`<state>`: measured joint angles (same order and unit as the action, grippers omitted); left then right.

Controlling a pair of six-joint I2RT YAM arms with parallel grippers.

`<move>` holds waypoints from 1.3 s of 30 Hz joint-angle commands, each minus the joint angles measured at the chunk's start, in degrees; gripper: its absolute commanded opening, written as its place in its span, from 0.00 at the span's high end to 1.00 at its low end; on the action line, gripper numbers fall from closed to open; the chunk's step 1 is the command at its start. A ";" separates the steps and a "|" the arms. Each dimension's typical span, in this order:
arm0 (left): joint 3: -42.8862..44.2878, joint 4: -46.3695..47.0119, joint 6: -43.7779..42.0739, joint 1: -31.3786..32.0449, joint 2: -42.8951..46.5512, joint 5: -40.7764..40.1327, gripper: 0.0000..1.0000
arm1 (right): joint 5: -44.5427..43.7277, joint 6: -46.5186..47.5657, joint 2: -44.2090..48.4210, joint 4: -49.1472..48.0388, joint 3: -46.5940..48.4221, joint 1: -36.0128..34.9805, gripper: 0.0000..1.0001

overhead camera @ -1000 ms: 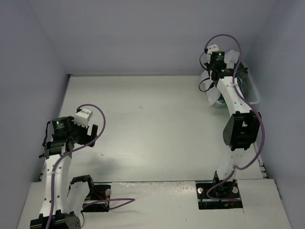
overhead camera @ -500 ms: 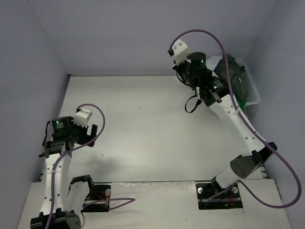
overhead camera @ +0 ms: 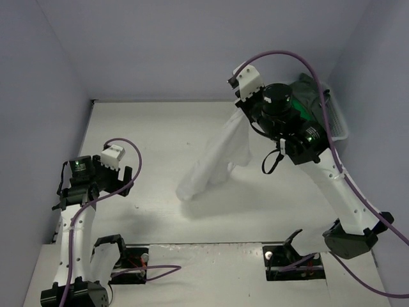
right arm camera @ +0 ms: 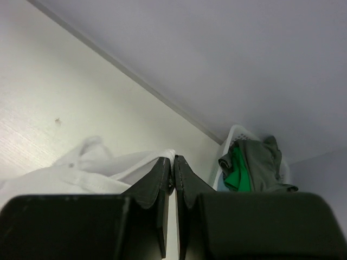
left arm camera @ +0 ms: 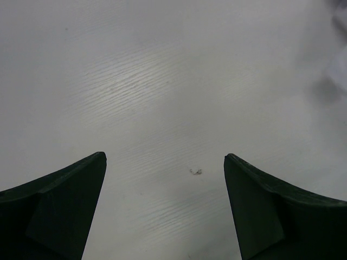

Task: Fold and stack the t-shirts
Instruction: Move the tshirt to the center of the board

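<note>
My right gripper (overhead camera: 241, 110) is shut on an edge of the white t-shirt (overhead camera: 215, 160) and holds it in the air, so it hangs down to the table's middle. In the right wrist view the gripper (right arm camera: 174, 158) pinches the white cloth (right arm camera: 87, 162). The dark grey-green shirt (right arm camera: 260, 160) and the bright green shirt (right arm camera: 234, 173) lie in the white mesh basket (right arm camera: 233, 135) at the far right, with a little teal-blue beneath them. My left gripper (overhead camera: 108, 182) is open and empty above bare table at the left, as its wrist view (left arm camera: 165, 160) shows.
The basket (overhead camera: 337, 118) stands against the back right corner. Grey walls close the table on the left, back and right. Purple cables loop over both arms.
My right arm has swung from the basket toward the table's middle, drawing the white t-shirt out with it. The left arm has not moved.
</note>
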<state>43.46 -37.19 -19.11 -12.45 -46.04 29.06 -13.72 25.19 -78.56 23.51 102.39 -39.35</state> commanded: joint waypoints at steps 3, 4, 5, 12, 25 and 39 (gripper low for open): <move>2.24 6.15 1.98 0.05 -1.41 17.77 0.17 | 0.52 -0.67 1.04 -4.69 -8.16 0.33 1.00; 2.59 6.77 2.06 0.32 -2.38 19.35 0.16 | 0.97 -1.36 1.22 -4.87 -10.26 0.33 1.00; 4.33 7.30 2.24 1.36 -5.00 21.20 0.17 | 1.49 -1.63 1.48 -4.96 -11.15 0.24 1.00; 19.53 4.32 2.58 11.36 -20.04 18.85 0.16 | 4.05 -2.96 1.22 -6.19 -17.48 0.68 1.00; 24.30 12.93 5.75 36.70 -31.91 10.49 0.17 | 4.39 -4.44 0.08 -11.20 -23.90 7.00 1.00; 35.36 22.60 15.95 43.38 -51.16 12.42 0.16 | 6.95 -6.03 1.57 -12.43 -24.87 12.46 1.00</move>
<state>73.89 -19.79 -6.42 29.50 -96.36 40.03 -7.14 20.38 -79.33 15.88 77.54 -27.40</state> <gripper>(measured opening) 0.836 0.020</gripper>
